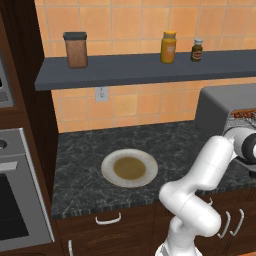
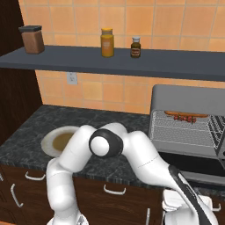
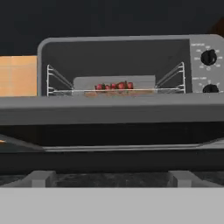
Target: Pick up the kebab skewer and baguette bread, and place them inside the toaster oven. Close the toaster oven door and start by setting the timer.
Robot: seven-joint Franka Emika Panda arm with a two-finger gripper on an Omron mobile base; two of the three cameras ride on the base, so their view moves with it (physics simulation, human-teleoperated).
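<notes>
The toaster oven door hung open across the frame's middle, straight ahead of the gripper; whether its fingers were spread, I could not tell

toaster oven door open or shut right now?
Open. The toaster oven door is folded down flat in front of the toaster oven, baring the rack with the kebab skewer and baguette bread.
</notes>
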